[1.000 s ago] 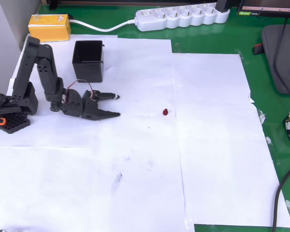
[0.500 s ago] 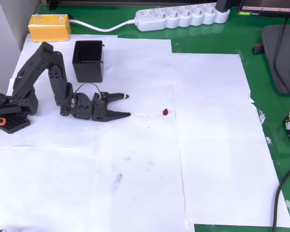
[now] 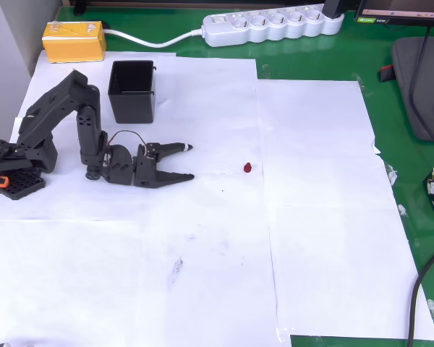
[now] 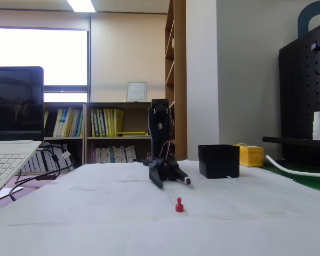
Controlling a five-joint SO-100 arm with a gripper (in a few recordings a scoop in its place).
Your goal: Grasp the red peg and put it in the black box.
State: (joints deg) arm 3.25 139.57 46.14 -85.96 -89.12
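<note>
arm: elbow folded steeper, upper link now nearer the black box [image 3: 132, 90] | gripper [image 3: 189, 162]: pushed out from the base toward the red peg [image 3: 247, 168], well apart | fingers [image 3: 178, 176]: spread, possibly slightly wider

Bright even overhead light, soft faint shadows, sharp focus, glaring window [image 4: 40, 64] and ceiling lamp [image 4: 81, 5] behind

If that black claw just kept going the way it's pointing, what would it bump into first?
Most likely the red peg. The open gripper points across bare white paper towards it, roughly in line; its height is hard to judge.
</note>
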